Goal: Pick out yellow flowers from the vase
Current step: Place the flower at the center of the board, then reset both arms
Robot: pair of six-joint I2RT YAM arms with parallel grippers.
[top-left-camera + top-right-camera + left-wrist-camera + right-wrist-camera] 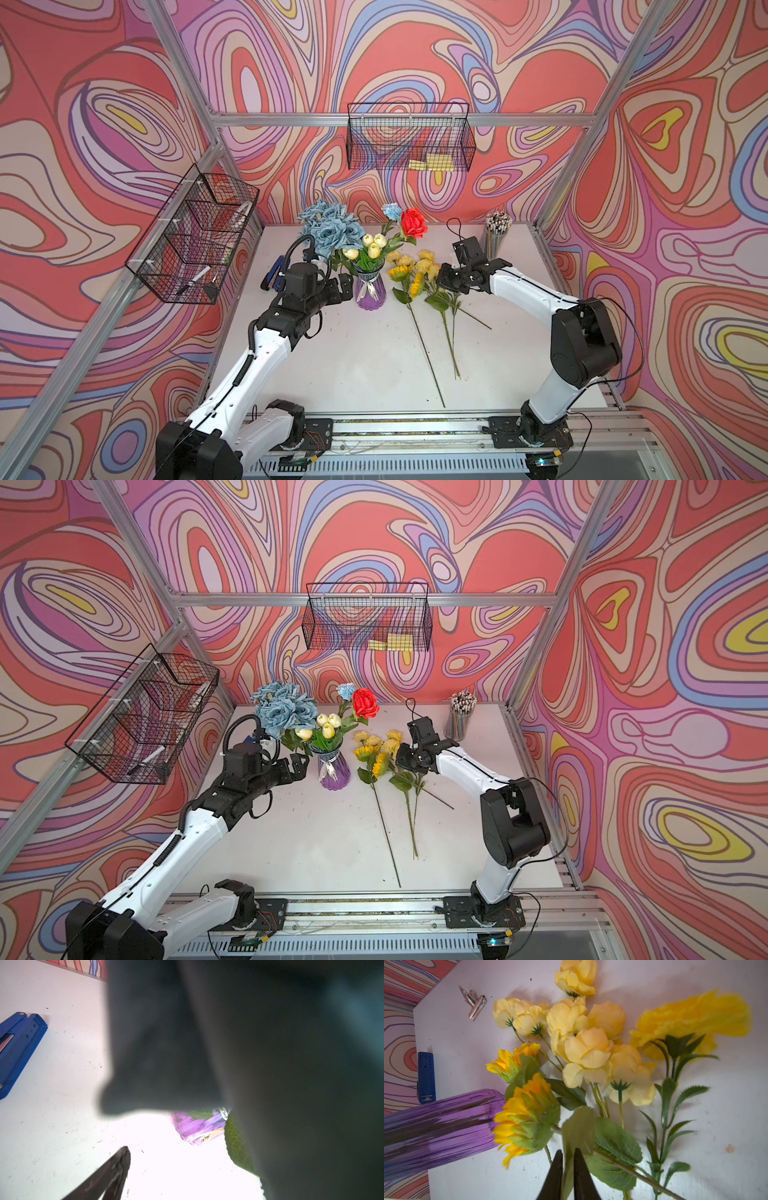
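Top views: yellow flowers [422, 266] [380, 750] all out, flat on table [353, 365], R-arm side of vase [371, 293]. Vase holds only cream buds [374, 245], red rose [413, 222], blue blooms [328, 226]. L gripper [347, 286] wide, just beside vase; bump could tip it.
L wrist: dark blur blocks most of lens; one finger [116, 1167] seen, vase [199, 1128] ahead.
R wrist: R gripper [568, 1169] narrow, leaf [577, 1126] in gap; pinched or free, can't tell. If pinched, lift-off may drag flowers into vase [438, 1122].

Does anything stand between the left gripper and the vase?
Yes: something dark and blurred hangs close before the left wrist camera, partly covering the vase. The left gripper, fingers open, sits beside the vase.
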